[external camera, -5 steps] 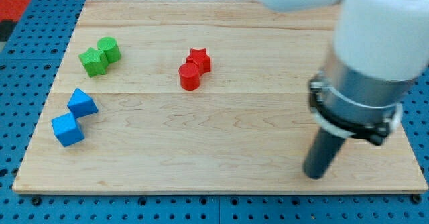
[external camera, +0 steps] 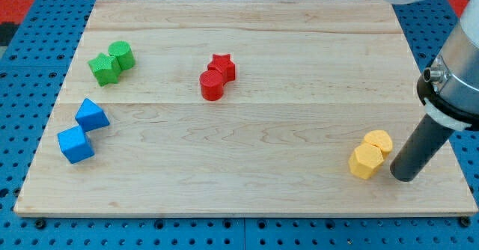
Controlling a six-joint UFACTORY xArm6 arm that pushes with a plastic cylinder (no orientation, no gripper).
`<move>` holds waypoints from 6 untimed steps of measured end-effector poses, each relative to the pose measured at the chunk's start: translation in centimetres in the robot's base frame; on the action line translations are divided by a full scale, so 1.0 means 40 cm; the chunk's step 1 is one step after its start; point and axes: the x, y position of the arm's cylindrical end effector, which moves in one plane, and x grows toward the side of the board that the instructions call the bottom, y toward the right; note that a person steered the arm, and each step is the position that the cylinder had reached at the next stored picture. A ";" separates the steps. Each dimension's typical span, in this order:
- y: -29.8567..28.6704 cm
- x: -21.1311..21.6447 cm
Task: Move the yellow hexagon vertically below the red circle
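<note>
My tip has no fingers to spread or pinch — it stands just right of the yellow hexagon, near the table's bottom-right corner. Light, stiff, probably slippery — push its right face. The red circle sits farther, up-left.

arm: cut off by frame's top and right edges | red star: lower-left part hidden behind red circle | second yellow block: partly hidden, shape unclear
</note>
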 end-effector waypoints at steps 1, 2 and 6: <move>-0.006 -0.019; -0.126 -0.020; -0.465 -0.068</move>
